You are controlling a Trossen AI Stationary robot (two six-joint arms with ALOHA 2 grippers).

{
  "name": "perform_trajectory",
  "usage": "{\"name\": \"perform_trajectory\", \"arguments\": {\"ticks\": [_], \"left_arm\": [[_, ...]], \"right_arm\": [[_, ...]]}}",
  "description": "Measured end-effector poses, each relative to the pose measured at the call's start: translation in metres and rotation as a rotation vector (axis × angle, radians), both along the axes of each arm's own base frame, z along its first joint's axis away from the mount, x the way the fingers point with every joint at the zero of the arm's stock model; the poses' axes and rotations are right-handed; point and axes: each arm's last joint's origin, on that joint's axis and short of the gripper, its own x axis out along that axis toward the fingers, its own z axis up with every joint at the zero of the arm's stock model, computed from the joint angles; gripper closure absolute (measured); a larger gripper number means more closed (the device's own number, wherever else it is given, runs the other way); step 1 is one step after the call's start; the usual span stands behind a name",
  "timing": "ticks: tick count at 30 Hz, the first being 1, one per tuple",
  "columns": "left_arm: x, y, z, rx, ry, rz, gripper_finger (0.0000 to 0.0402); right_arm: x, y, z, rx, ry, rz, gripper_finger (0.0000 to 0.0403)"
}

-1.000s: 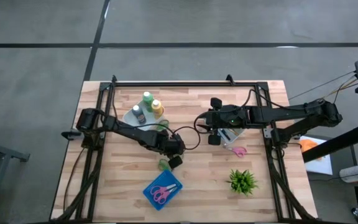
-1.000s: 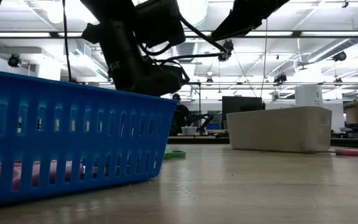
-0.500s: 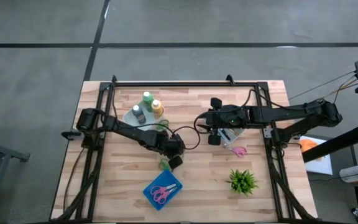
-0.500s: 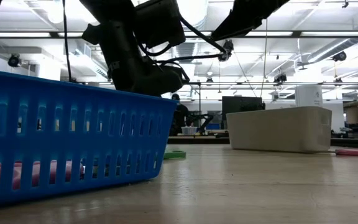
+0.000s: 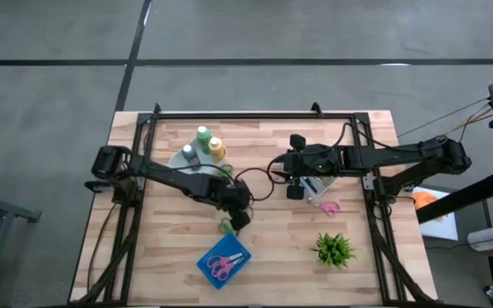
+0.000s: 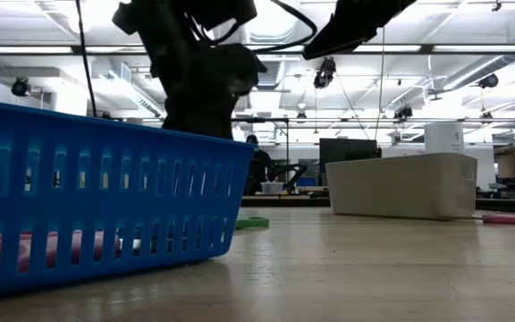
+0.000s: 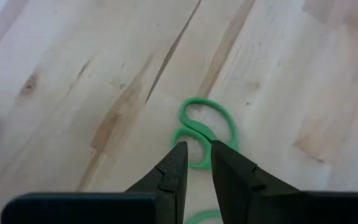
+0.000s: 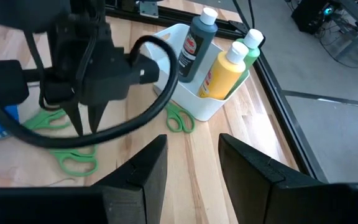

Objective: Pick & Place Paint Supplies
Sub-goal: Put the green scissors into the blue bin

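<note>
Three squeeze bottles, all standing upright in the white tub (image 8: 194, 102): one green bottle (image 8: 252, 45), one yellow-orange bottle (image 8: 224, 70), one dark grey bottle (image 8: 196, 38). Packed close together, caps up. No brushes to be made out for certain.

Three pairs of green scissors flat on the table (image 5: 375, 257): a first pair (image 8: 179, 118) just beside the tub, a second pair (image 8: 74, 160) and a third pair (image 8: 42, 118) farther from it, under the left arm. One blue basket (image 5: 225, 261) well away from the tub, toward the table's near edge, with one pink pair of scissors (image 5: 221, 267) inside. One small potted plant (image 5: 334, 248) far from the tub, at the opposite near corner. One long white box (image 6: 401, 183) well apart from the tub, under the right arm, something blue in it, too small to tell. One pink item (image 5: 329, 207) just beside that box.

Left arm stretched away from the tub across the table, left pincer (image 7: 197, 152) pointing down just above the handle loops of a green pair, fingers parted by a narrow gap, nothing between them. Dark cable looped across in front of the tub in the right wrist view.

Right arm reaching in level from the far side, right pincer (image 8: 192, 140) aimed toward the tub, well short of it, fingers apart and empty.
</note>
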Motion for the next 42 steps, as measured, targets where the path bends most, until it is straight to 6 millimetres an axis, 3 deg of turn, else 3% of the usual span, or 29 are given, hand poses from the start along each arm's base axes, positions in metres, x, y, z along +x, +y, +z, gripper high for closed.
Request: {"name": "perform_trajectory", "arguments": {"ticks": [6, 12, 21, 34, 42], "left_arm": [[-0.002, 0.001, 0.006, -0.069, -0.022, 0.137, 0.0327], [0.002, 0.0, 0.008, -0.087, -0.046, 0.155, 0.0327], [0.002, 0.003, -0.007, -0.149, 0.031, 0.329, 0.0327], [0.019, -0.002, -0.024, -0.261, 0.062, 0.329, 0.0327], [0.03, -0.002, -0.011, -0.264, 0.054, 0.352, 0.0327]], "right_arm": [[0.0, 0.0, 0.0, 0.0, 0.0, 0.0, 0.026], [0.0, 0.0, 0.0, 0.0, 0.0, 0.0, 0.026], [0.0, 0.0, 0.0, 0.0, 0.0, 0.0, 0.026], [0.0, 0.0, 0.0, 0.0, 0.0, 0.0, 0.026], [0.0, 0.0, 0.0, 0.0, 0.0, 0.0, 0.026]]}}
